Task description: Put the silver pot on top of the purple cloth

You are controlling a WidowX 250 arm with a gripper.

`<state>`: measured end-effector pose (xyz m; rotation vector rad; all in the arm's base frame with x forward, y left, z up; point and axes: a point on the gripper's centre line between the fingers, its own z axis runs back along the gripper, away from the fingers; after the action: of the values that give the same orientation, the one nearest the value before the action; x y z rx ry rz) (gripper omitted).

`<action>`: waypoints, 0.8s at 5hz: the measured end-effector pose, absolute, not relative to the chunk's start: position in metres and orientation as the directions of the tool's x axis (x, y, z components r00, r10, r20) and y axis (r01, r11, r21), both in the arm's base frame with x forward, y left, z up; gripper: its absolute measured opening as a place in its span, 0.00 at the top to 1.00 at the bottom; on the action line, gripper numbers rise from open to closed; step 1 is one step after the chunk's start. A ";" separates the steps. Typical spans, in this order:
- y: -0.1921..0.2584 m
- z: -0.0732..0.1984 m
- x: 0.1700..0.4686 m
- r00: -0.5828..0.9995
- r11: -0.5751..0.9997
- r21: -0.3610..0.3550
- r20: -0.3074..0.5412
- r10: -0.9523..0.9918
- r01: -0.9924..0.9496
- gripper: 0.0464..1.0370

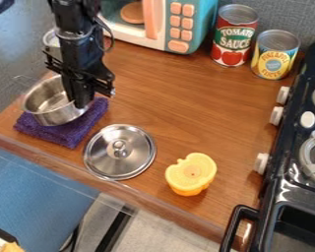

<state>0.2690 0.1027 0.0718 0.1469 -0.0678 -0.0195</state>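
Note:
The gripper (81, 101) hangs at the upper left, down at the right side of the silver pot (43, 95), and overlaps its rim. Beneath the pot is the purple cloth (69, 135), which shows along the pot's front and right side. The pot is held tilted over the back part of the cloth; whether its base bears fully on the cloth is hidden by its own wall. The gripper covers part of the pot's right rim.
A silver lid (134, 153) lies right of the cloth, and a yellow-orange toy (191, 173) stands farther right. Two cans, tomato sauce (233, 37) and pineapple (274, 55), and a toy microwave (180, 24) line the back. A stove (288, 174) borders the right side.

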 end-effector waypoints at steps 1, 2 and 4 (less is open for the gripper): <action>0.102 0.061 0.264 1.000 0.991 0.131 0.012 0.009 -0.010 0.78; 0.101 0.058 0.260 1.000 0.993 0.118 -0.024 0.014 -0.011 0.49; 0.094 0.081 0.260 0.999 0.992 0.126 0.035 -0.016 0.011 0.03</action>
<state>0.2596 0.0943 0.0811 0.1261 -0.0365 -0.0136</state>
